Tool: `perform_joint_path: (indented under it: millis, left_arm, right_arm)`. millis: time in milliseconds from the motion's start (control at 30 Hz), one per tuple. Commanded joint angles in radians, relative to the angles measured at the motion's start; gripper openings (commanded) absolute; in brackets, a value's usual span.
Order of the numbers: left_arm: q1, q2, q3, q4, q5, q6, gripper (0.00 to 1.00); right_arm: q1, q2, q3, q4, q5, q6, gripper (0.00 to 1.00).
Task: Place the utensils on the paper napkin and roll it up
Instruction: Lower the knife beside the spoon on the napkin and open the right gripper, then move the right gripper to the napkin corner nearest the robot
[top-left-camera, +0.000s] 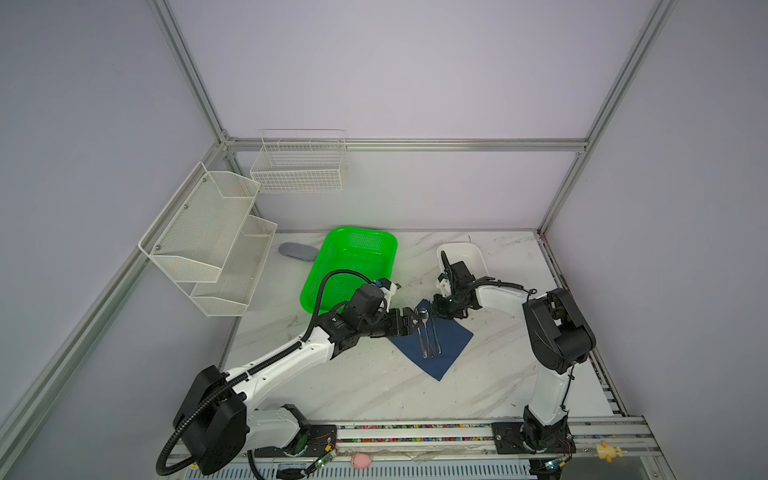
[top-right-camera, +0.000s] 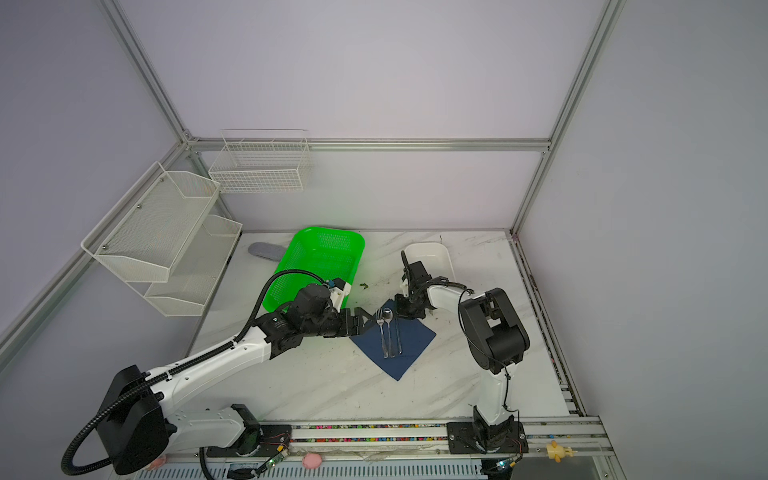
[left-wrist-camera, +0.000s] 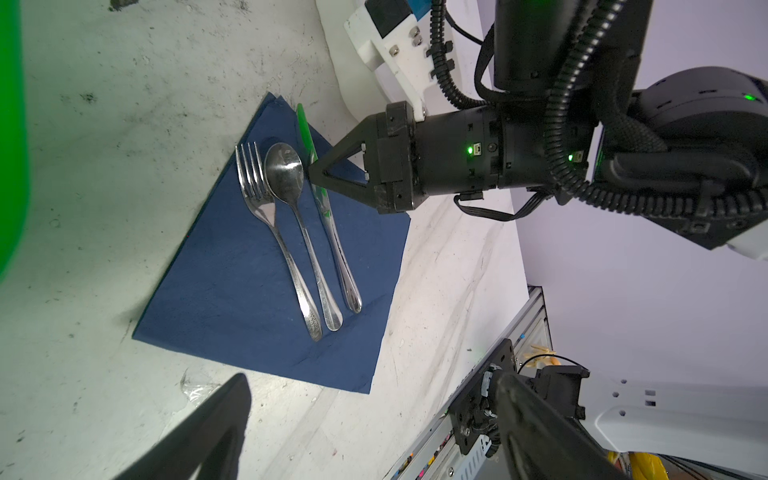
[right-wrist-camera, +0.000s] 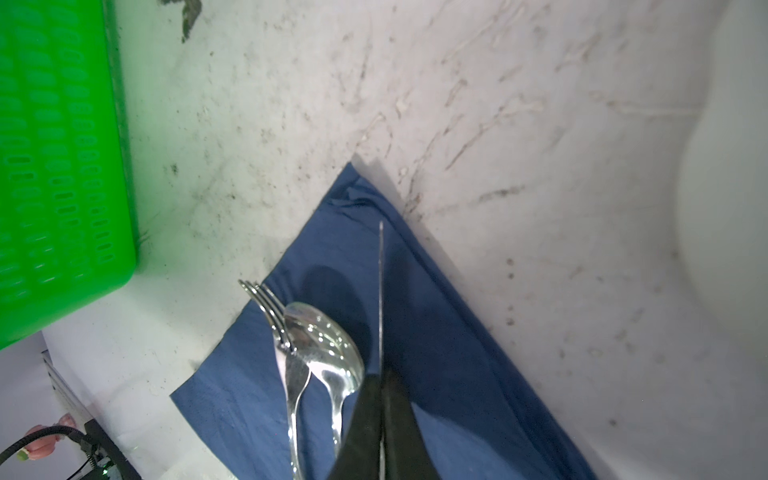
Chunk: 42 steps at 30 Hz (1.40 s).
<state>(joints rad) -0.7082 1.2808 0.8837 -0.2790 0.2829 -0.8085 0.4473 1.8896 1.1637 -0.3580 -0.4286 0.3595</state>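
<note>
Here, right fingers (left-wrist-camera: 319, 173) are clamped on the knife (left-wrist-camera: 338, 249) blade, beside spoon (left-wrist-camera: 284, 170) and fork (left-wrist-camera: 262, 205) on the paper napkin (left-wrist-camera: 232, 291), mid-bench (left-wrist-camera: 104, 166); left fingers (left-wrist-camera: 220, 411) stand apart. Best release low, keeping handles parallel, before rolling.

Soft, even overhead light fills both top views; shadows are faint. The green basket (top-left-camera: 353, 266) blooms oversaturated, tinting the knife (left-wrist-camera: 305, 129) blade green. The spoon (right-wrist-camera: 328, 353) glares white, and the right wrist view's foreground blurs.
</note>
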Motion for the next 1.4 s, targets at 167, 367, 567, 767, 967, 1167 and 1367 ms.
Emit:
perform_joint_path:
  millis: [167,367,567,767,967,1167,1367]
  left_arm:
    - [-0.004,-0.013,-0.013,0.003,-0.002,0.012,0.91]
    - [-0.004,-0.015,-0.012,0.001,-0.003,0.012,0.92]
    - [-0.008,-0.004,-0.01,0.002,0.005,0.015,0.91]
    - [-0.046,0.004,-0.022,-0.005,-0.003,0.016,0.88]
    - [-0.126,0.031,-0.044,-0.013,-0.029,-0.003,0.83]
    - [-0.178,0.055,-0.049,-0.015,-0.078,-0.028,0.8]
    - [-0.189,0.065,-0.052,-0.015,-0.088,-0.039,0.77]
  right_arm:
    - [-0.002,-0.021,0.014,-0.041,0.03,0.004,0.17]
    - [-0.002,-0.063,0.015,-0.075,0.067,0.01,0.18]
    - [0.003,-0.22,-0.039,-0.081,0.091,0.027,0.18]
    - [0.004,-0.444,-0.206,-0.112,0.138,0.044,0.18]
    - [0.005,-0.733,-0.457,-0.042,-0.013,0.193,0.17]
    - [0.01,-0.918,-0.659,0.027,-0.142,0.382,0.21]
    - [0.037,-1.018,-0.784,0.07,-0.182,0.534,0.22]
